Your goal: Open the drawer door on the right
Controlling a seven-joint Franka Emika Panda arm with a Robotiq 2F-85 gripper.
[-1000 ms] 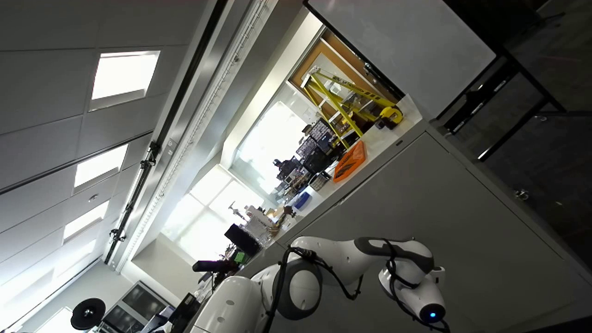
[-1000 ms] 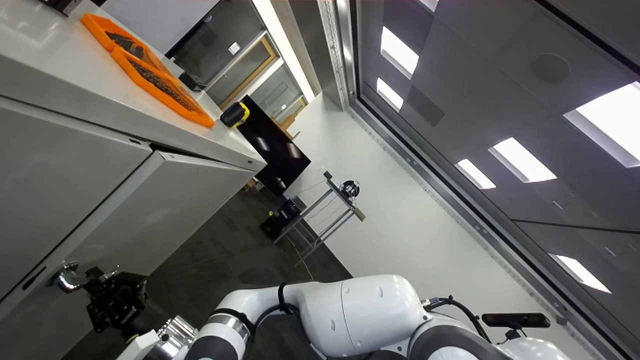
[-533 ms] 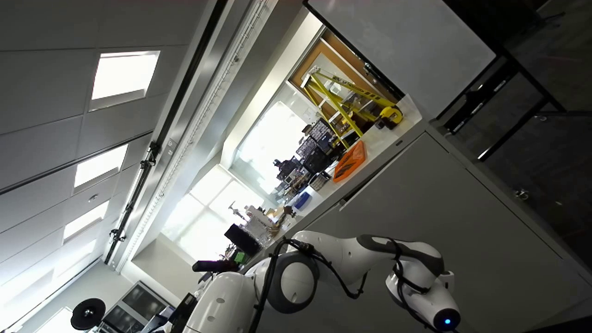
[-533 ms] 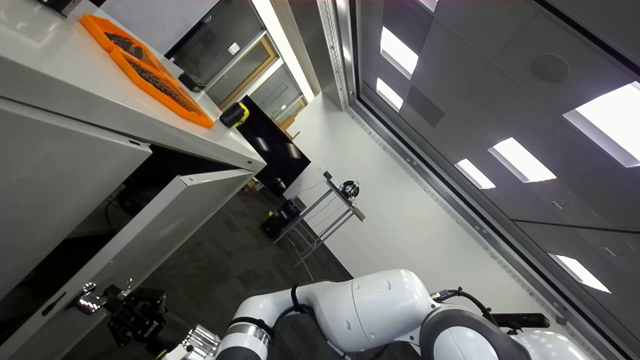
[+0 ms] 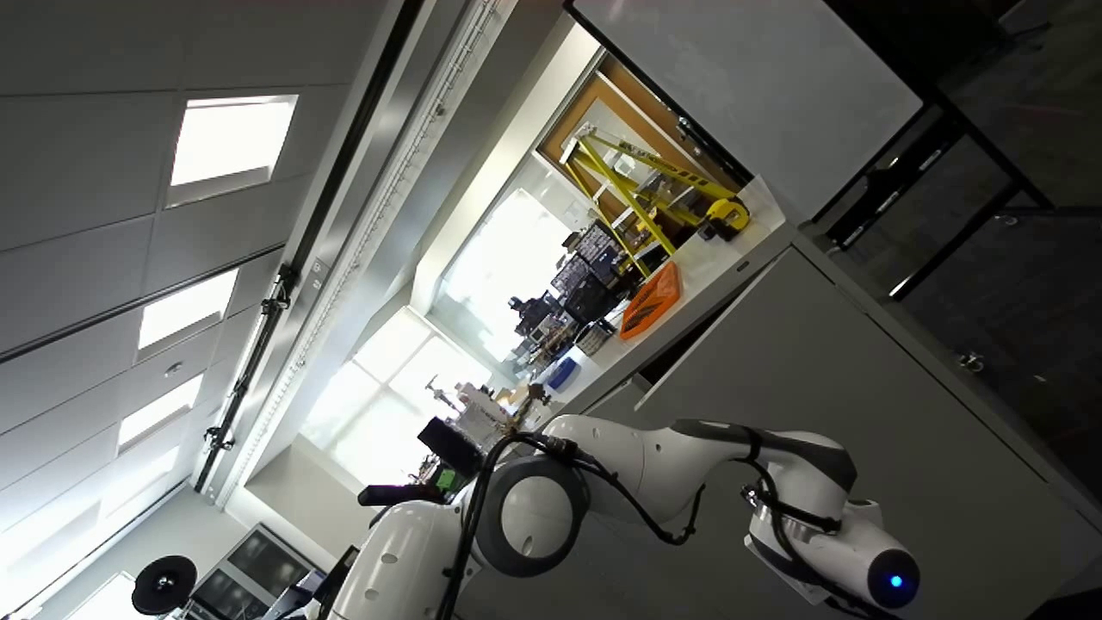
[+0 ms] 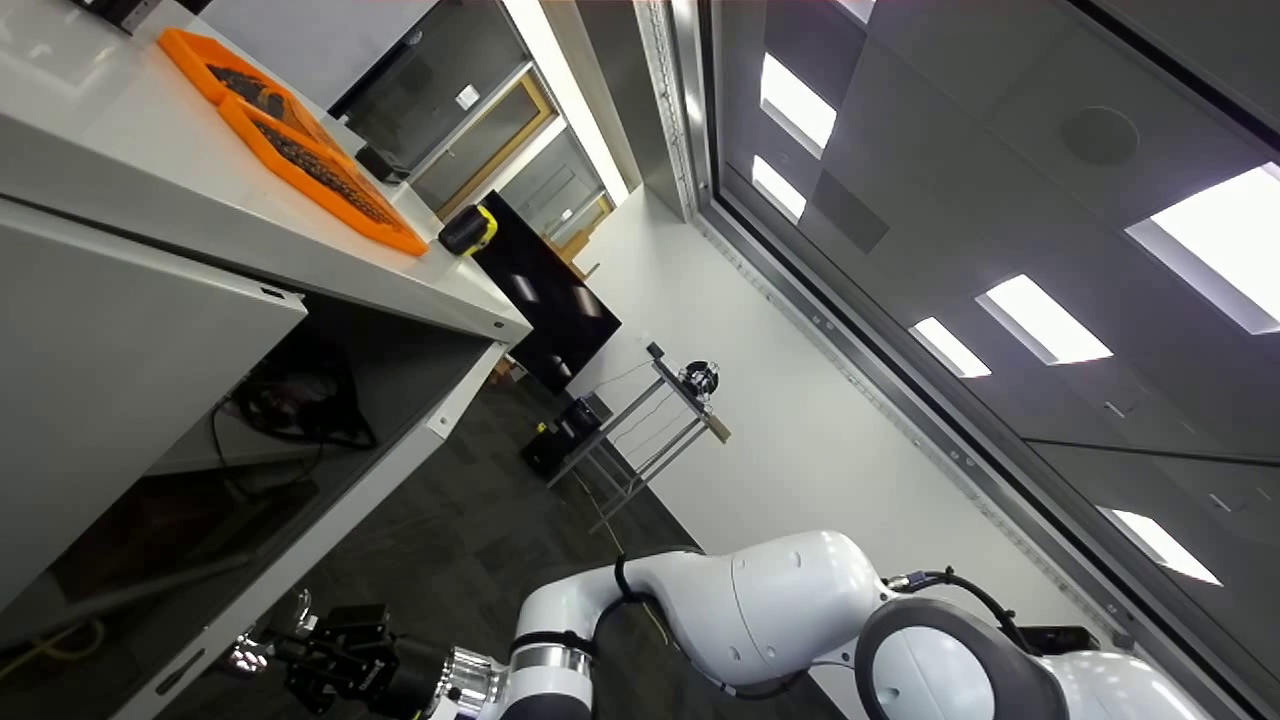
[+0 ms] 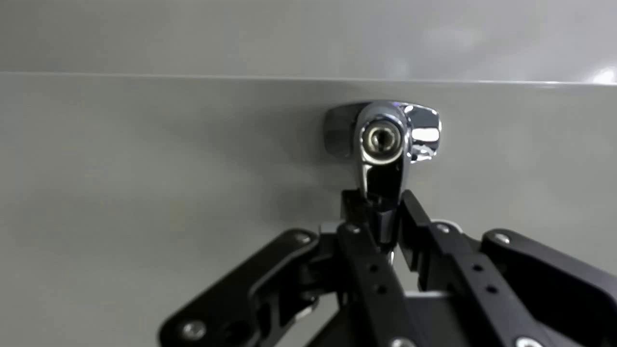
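The drawer door (image 6: 345, 515), a plain pale panel, stands swung well out from the cabinet in an exterior view. Its face also shows behind the arm in an exterior view (image 5: 826, 370), with a dark gap along its top edge. A small chrome handle (image 6: 245, 655) sits near its free edge. It fills the middle of the wrist view (image 7: 383, 140). My gripper (image 6: 285, 645) is shut on this handle. In the wrist view, its black fingers (image 7: 381, 212) lie on both sides of the handle's stem. In an exterior view, my arm's wrist (image 5: 861, 560) hides the gripper.
The matching door (image 6: 130, 350) is closed beside the opening. The dark cabinet inside (image 6: 300, 400) holds cables. On the cabinet top lie an orange tray (image 6: 310, 165) and a yellow-black tape measure (image 6: 468, 230). A metal frame (image 6: 640, 430) stands farther back.
The door has swung from slightly ajar to wide open, showing the cabinet inside. My gripper has moved outward from the cabinet with the handle, and the arm has moved along with it.
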